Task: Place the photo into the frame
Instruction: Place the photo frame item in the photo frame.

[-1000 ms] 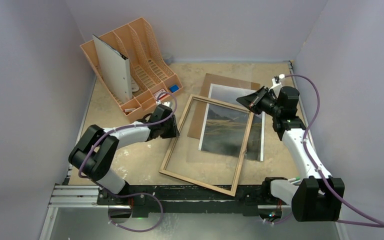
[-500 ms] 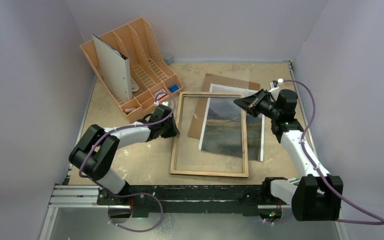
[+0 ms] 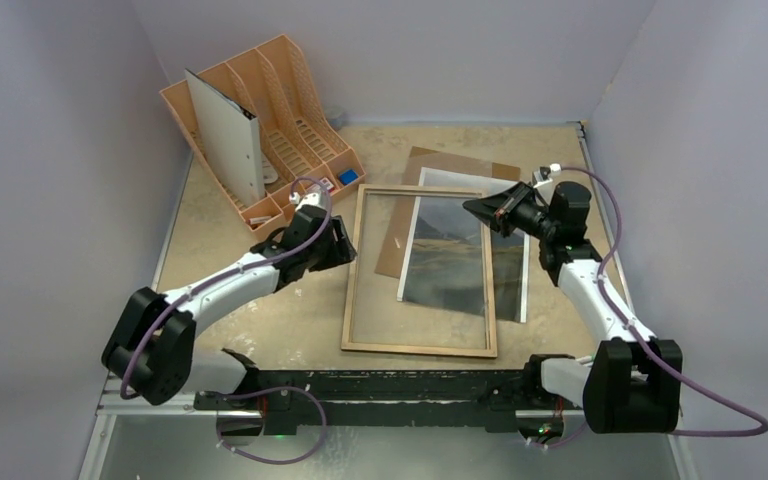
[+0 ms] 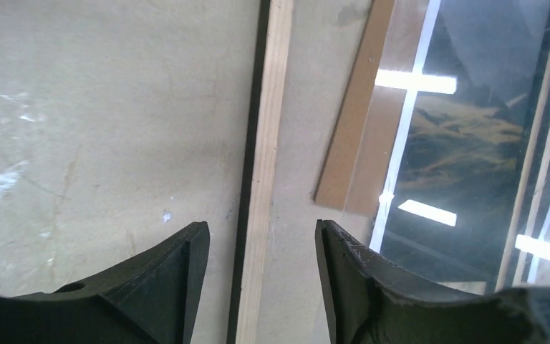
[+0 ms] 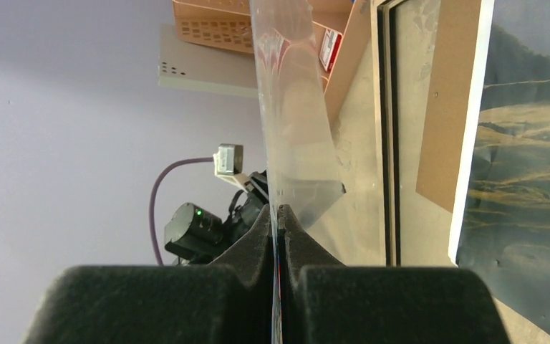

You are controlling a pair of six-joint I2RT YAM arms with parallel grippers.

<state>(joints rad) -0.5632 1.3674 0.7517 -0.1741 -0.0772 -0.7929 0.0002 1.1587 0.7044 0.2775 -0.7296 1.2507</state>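
Observation:
The frame lies flat on the table, light wood face up. The photo of dark mountains lies under its right part, on the brown backing board. My left gripper is open and empty, hovering over the frame's left rim, which runs between the jaws. My right gripper is at the frame's upper right. In the right wrist view it is shut on a thin clear pane, seen edge-on and raised off the frame's rim. The photo lies to the right.
A peach desk organizer with a grey folder stands at the back left, close to the frame's top left corner. The backing board sticks out beyond the photo's left and top edges. Purple walls close in on three sides.
The frame went from lying askew to lying straight. Since then my left gripper has opened wider and lifted off the left rim. My right gripper has shifted slightly left.

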